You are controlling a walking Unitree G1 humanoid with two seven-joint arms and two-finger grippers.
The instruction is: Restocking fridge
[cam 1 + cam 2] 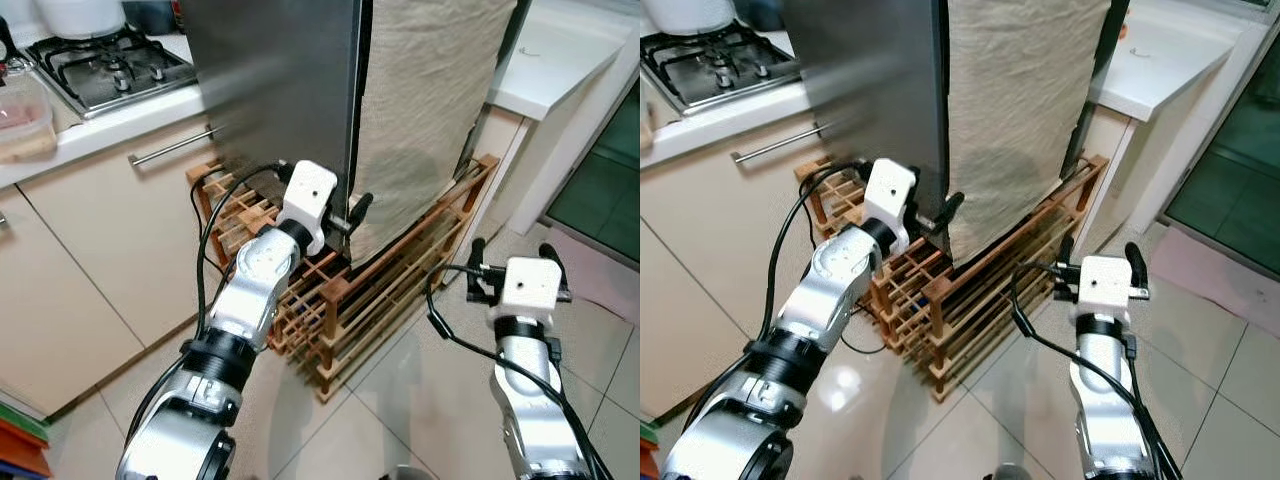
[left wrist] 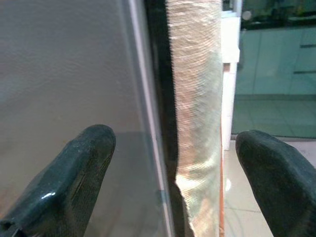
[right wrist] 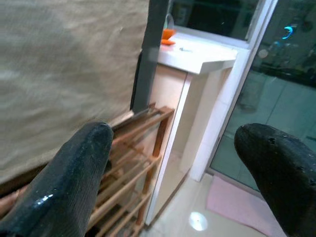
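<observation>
Glossy tiled floor (image 1: 420, 400), wooden rack (image 1: 360, 290) standing on it, pink mat (image 1: 600, 270) beside

A wooden rack (image 1: 400, 275) stands on the tiled floor (image 1: 420, 400); a gas hob (image 1: 105, 65) sits on the white counter (image 1: 110, 120); a beige cloth (image 1: 425, 110) hangs above the rack.

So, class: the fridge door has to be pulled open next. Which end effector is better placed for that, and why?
The left end effector. Its open fingers sit at the stainless door's edge, straddling the gap beside the cloth-covered side. The right end effector hangs open, lower and away from the fridge, above the floor by the wooden rack.
</observation>
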